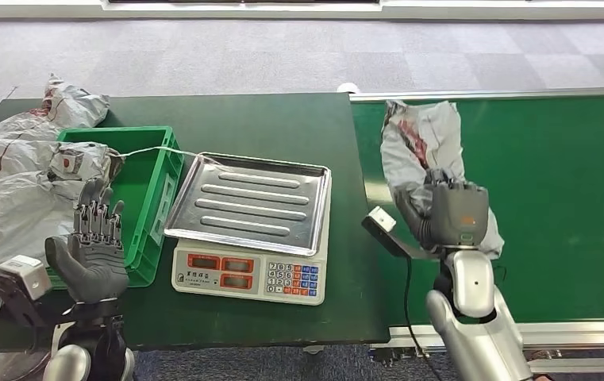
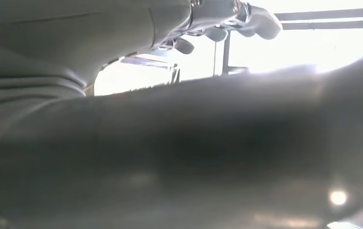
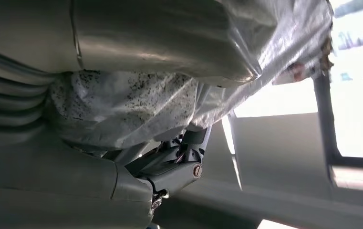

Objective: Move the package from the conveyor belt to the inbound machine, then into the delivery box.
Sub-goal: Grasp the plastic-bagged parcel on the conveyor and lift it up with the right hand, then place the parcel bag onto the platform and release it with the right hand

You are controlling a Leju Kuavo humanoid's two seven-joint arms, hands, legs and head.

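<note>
Left hand (image 1: 92, 250): raised over the table's near edge, fingers apart and upright, holding nothing.
Bags (image 1: 13, 182): piled just beyond and outward of the left hand, spilling over the rim of the green box (image 1: 151, 194).
Box: just inward of the left hand; last stop for the package, so best kept free by holding the left hand where it is.
Scale (image 1: 249, 230): between the two hands, steel tray bare; probably the inbound machine and the next stop.
Right hand (image 1: 453, 214): over the green belt (image 1: 568, 198), fingers wrapped on the near end of the grey package (image 1: 413, 147).
Package: held up above the belt, far end stretching away beyond the right hand; plastic pressed against the palm in the right wrist view.
Step in hand: carrying the lifted package inward to the tray; soft bag likely to sag, so worth keeping high.
Hard to make out: right fingertips hidden under the hand's back; label side of the package unseen; left wrist view a dark blur.
</note>
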